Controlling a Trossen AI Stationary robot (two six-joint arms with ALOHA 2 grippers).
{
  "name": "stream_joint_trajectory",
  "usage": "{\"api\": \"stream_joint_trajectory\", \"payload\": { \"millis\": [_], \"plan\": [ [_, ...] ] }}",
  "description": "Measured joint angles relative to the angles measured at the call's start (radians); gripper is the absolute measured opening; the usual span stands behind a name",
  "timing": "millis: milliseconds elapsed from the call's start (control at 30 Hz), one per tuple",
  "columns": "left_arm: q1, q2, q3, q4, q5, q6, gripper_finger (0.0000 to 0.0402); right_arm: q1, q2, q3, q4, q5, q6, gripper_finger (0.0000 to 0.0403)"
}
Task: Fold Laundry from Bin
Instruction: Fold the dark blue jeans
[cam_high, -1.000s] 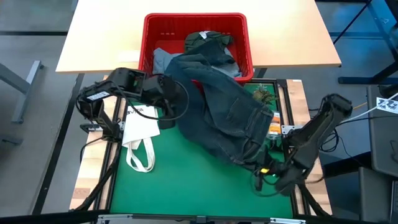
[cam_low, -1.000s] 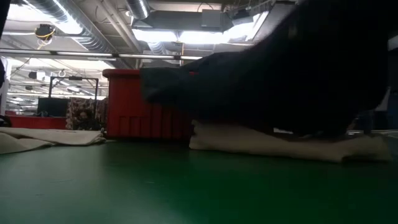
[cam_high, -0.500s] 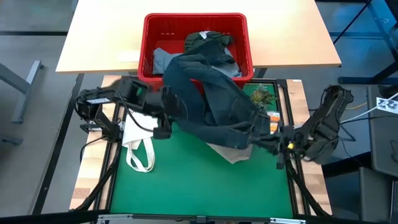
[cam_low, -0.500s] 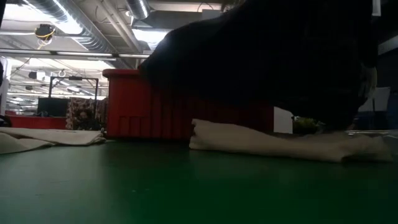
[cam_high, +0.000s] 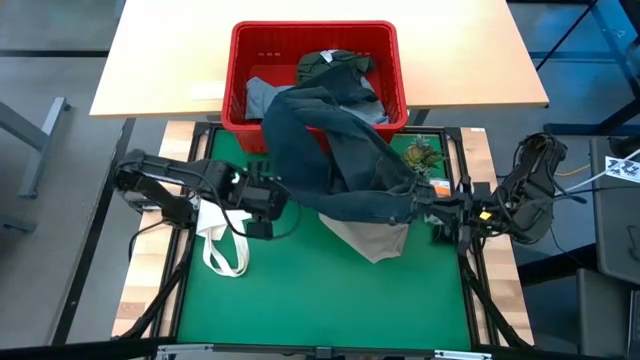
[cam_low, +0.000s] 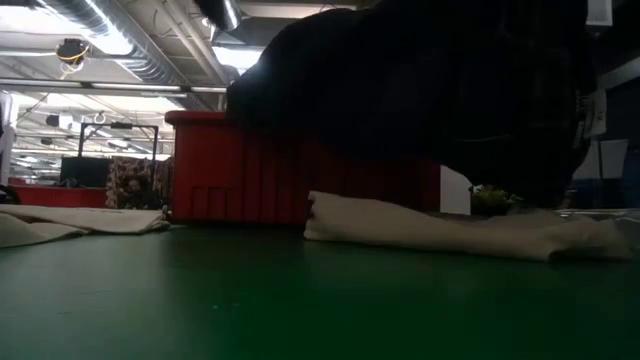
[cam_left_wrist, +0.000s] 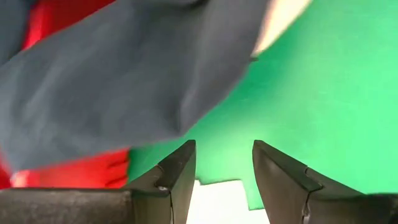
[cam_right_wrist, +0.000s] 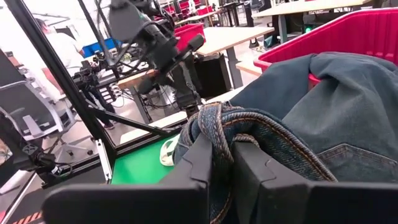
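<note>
High view: the dark navy jeans (cam_high: 345, 165) are stretched from the red bin (cam_high: 245, 65) at the far edge of the work area out across the green mat (cam_high: 320, 290). One end of the jeans is draped over the bin's near wall, and other laundry, a dark olive-green piece (cam_high: 330, 65) and a grey piece (cam_high: 258, 97), lies inside. The right gripper (cam_high: 425, 207), at the mat's right side, has its fingers pinched narrow on a bunched, seamed edge of the jeans; the right wrist view shows the denim seam (cam_right_wrist: 217, 127) wedged between the two fingers. The left gripper (cam_high: 272, 197) is held well above the mat's left side, just beside the hanging denim, with its fingers apart and nothing between them, as the left wrist view confirms. A beige garment (cam_high: 375, 238) lies flat on the mat beneath the jeans, and a white tote bag (cam_high: 225, 225) rests under the left arm.

The step in hand appears to be drawing the jeans clear of the bin. To do it well, the right grip should hold firm on the seam while the pull lifts the fabric over the bin's rim, so that the crate is not dragged. The left gripper would best take a second edge of the denim, avoiding the tote straps and the beige garment.
</note>
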Motion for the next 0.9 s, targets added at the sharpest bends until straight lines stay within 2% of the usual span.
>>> {"api": "stream_joint_trajectory", "payload": {
  "millis": [233,333,500,667,900],
  "plan": [
    [0.000,-0.194,-0.294,0.069,-0.170,-0.224,0.0153,0.000,-0.022,0.000,0.003,0.001,-0.002,0.0036],
    [0.000,-0.232,-0.404,0.081,-0.184,-0.307,0.0153,0.000,-0.026,0.000,0.003,0.018,-0.002,0.0036],
    [0.000,-0.227,-0.555,0.127,-0.177,-0.421,0.0153,0.000,-0.027,0.000,0.004,0.025,-0.019,0.0037],
    [0.009,-0.220,-0.679,0.393,-0.196,-0.376,0.0153,0.000,-0.027,0.000,0.004,0.026,-0.024,0.0037],
    [0.028,-0.219,-0.750,0.736,-0.355,-0.206,0.0153,0.000,-0.026,0.000,0.004,0.026,-0.024,0.0037]
  ]
}}
